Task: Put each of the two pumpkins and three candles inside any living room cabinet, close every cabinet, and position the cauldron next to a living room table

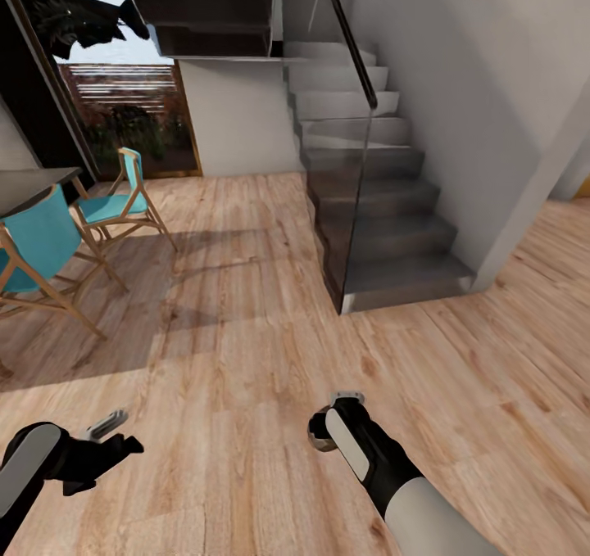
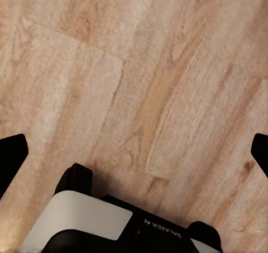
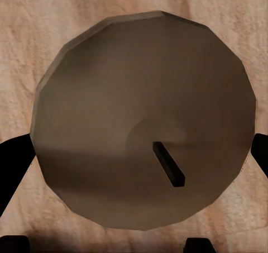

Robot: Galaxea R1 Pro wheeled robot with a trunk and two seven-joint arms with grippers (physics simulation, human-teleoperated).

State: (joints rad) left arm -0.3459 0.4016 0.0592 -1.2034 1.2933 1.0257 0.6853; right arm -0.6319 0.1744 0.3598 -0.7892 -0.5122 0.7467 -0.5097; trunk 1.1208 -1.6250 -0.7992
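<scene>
Right gripper (image 1: 329, 425) pinches a grey-brown candle (image 3: 144, 119) low over the plank floor (image 1: 246, 359) by the staircase (image 1: 369, 212), presumably ferrying it to the cabinet, while the left gripper (image 1: 111, 425) hangs spread and empty.

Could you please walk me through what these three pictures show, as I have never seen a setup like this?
It is a simulated two-armed wheeled robot. The head camera looks down on a wooden floor, a staircase and teal chairs by a dark table. The left gripper is open over bare floor, as its wrist camera confirms. The right gripper holds a candle; its wrist camera looks straight down on the grey-brown top with a dark wick. The robot seems to be carrying it somewhere.
</scene>
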